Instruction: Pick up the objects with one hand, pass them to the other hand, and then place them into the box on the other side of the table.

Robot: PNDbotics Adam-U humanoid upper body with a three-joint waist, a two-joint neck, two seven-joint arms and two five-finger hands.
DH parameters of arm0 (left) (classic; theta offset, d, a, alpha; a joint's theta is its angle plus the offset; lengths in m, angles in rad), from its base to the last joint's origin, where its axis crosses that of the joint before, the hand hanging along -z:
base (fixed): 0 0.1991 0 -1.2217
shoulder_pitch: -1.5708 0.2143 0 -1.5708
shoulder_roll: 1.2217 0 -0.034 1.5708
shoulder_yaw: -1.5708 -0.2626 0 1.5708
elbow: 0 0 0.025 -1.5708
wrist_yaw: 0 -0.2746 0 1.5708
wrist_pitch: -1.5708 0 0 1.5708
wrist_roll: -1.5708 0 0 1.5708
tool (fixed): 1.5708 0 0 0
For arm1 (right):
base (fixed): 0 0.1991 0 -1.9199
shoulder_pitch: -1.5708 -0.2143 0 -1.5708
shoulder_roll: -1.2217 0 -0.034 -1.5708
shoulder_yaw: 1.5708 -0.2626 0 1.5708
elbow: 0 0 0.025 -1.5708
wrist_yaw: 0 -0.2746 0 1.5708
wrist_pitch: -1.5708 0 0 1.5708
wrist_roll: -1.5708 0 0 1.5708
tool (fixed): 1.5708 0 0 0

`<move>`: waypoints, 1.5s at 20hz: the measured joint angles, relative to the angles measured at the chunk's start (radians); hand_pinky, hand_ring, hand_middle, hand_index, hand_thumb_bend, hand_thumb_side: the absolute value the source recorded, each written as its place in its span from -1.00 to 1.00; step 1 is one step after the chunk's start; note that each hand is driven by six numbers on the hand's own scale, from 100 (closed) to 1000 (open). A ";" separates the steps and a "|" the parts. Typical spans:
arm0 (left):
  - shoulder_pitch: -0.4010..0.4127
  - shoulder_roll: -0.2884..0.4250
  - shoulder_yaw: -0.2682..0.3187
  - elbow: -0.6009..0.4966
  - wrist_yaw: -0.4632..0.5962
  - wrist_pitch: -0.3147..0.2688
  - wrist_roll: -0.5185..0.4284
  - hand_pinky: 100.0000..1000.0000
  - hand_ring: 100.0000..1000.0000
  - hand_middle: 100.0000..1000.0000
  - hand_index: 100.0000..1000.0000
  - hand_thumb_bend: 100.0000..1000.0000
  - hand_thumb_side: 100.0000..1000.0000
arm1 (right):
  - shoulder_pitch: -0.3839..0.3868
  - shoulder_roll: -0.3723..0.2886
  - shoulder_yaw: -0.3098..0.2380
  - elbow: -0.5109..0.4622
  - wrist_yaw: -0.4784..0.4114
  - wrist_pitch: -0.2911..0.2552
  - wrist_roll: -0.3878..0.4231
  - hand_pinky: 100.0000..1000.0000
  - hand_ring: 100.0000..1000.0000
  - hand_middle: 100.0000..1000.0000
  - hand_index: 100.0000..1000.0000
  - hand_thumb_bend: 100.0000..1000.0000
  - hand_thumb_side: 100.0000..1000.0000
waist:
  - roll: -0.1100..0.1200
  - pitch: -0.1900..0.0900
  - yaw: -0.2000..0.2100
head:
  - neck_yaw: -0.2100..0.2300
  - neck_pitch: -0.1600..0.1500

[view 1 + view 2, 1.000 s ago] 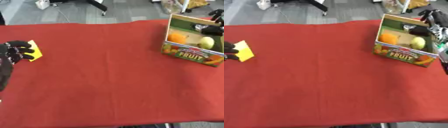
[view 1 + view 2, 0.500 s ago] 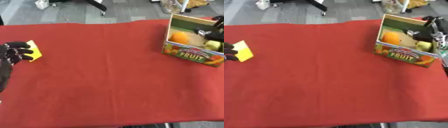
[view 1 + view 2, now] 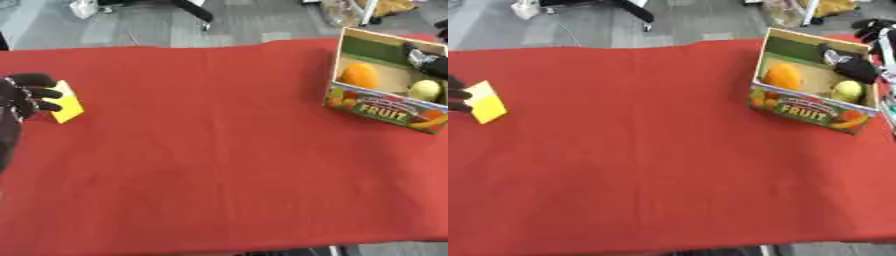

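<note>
Right hand (image 3: 850, 62) has drawn back from above the box (image 3: 811, 107) toward its far right corner; left hand unmoved.

Left eye view: a smooth red cloth covers the tabletop (image 3: 219, 150), grey floor beyond; the left hand (image 3: 26, 95) holds its open, nearly straight fingers over a yellow block (image 3: 66, 104) at the left edge. Right eye view: the printed cardboard box holds an orange fruit (image 3: 782, 76) and a yellow-green one (image 3: 847, 91); the right hand's fingers are blurred, I cannot tell their state.

Wide open cloth between two crowded edges

The red table (image 3: 219, 165) lies bare across centre and bottom of the frame. At far left a yellow block (image 3: 66, 102) stands; at upper right the fruit box (image 3: 811, 110), its walls upright, blocks a low approach.
</note>
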 measured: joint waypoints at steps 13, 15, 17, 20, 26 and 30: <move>-0.183 0.252 -0.001 0.201 -0.200 0.129 -0.035 0.46 0.48 0.47 0.65 0.36 0.23 | 0.185 0.180 0.111 -0.331 0.036 -0.201 -0.076 0.21 0.39 0.25 0.52 -0.68 -0.16 | 0.000 0.000 -0.041 | 0.141 -0.005; -0.222 0.293 -0.030 0.250 -0.233 0.157 -0.063 0.52 0.51 0.52 0.67 0.38 0.17 | 0.217 0.202 0.114 -0.383 0.039 -0.232 -0.052 0.21 0.38 0.25 0.52 -0.70 -0.16 | 0.000 0.000 -0.049 | 0.154 -0.010; -0.268 0.309 -0.058 0.308 -0.354 0.167 -0.106 0.55 0.52 0.54 0.69 0.39 0.13 | 0.272 0.217 0.113 -0.505 0.023 -0.217 -0.003 0.21 0.37 0.25 0.52 -0.72 -0.15 | 0.001 0.000 -0.055 | 0.165 -0.010; -0.334 0.280 -0.062 0.405 -0.698 0.122 -0.205 0.58 0.52 0.54 0.70 0.41 0.06 | 0.316 0.232 0.107 -0.687 -0.018 -0.129 0.089 0.20 0.37 0.25 0.51 -0.74 -0.15 | 0.001 0.000 -0.059 | 0.175 -0.011; -0.420 0.190 -0.031 0.617 -1.084 0.025 -0.355 0.59 0.50 0.52 0.68 0.39 -0.09 | 0.333 0.250 0.103 -0.766 -0.068 -0.073 0.167 0.19 0.36 0.24 0.49 -0.85 -0.14 | 0.000 0.000 -0.071 | 0.182 -0.010; -0.451 0.146 -0.001 0.734 -1.185 0.014 -0.362 0.57 0.48 0.49 0.66 0.39 -0.10 | 0.333 0.258 0.104 -0.768 -0.081 -0.070 0.183 0.19 0.37 0.24 0.49 -0.86 -0.14 | 0.000 0.000 -0.078 | 0.185 -0.010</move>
